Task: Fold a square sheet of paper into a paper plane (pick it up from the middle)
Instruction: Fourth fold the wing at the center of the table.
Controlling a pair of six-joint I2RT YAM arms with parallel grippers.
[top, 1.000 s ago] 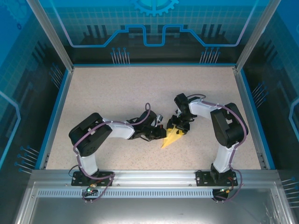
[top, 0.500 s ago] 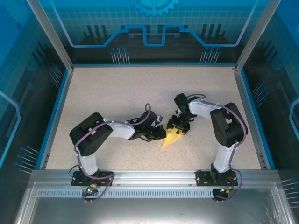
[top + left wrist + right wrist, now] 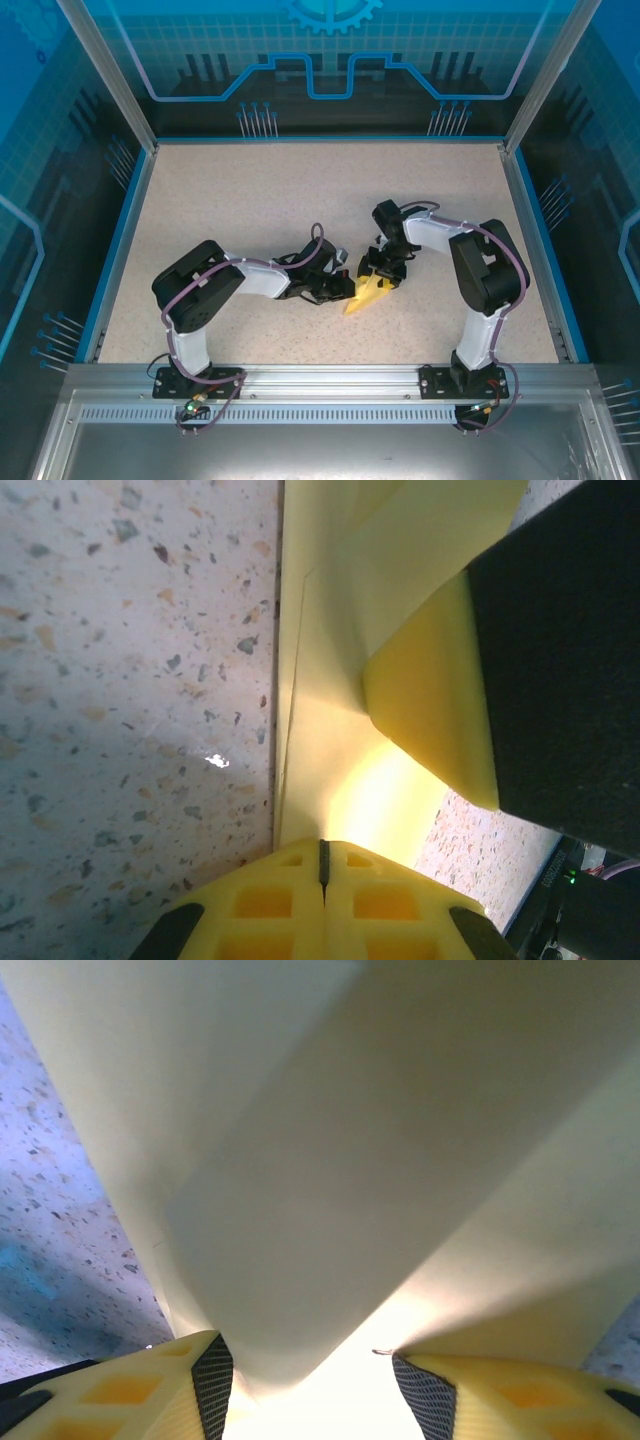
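Lying near the middle of the tabletop (image 3: 250,200), a little toward the right arm, the paper plane (image 3: 362,294) is a narrow yellow dart. Its long axis runs diagonally, with the point aimed near-left toward the arms' bases and the wider tail at the far-right. Both arms meet it from opposite sides.

The left end effector (image 3: 343,288) touches the left flank about midway along the dart. Its fingers are pressed together, and in the left wrist view the paper runs into the seam between them just inside its edge, so it looks to be pinching the sheet there. The right end effector (image 3: 386,272) sits at the tail end. Its fingers (image 3: 140,1400) are spread, and the raised fold of paper passes between them with neither pad visibly clamping it.

The left arm is folded low, elbow out to the near-left, forearm lying almost level across the tabletop toward the right. The right arm rises from its base, bends at the elbow and reaches back left, wrist tipped down over the tail.

I judge that the coming move turns on the right end effector lying in line with the centre crease. Closing there would press along the dart's length while the left one anchors the flank.
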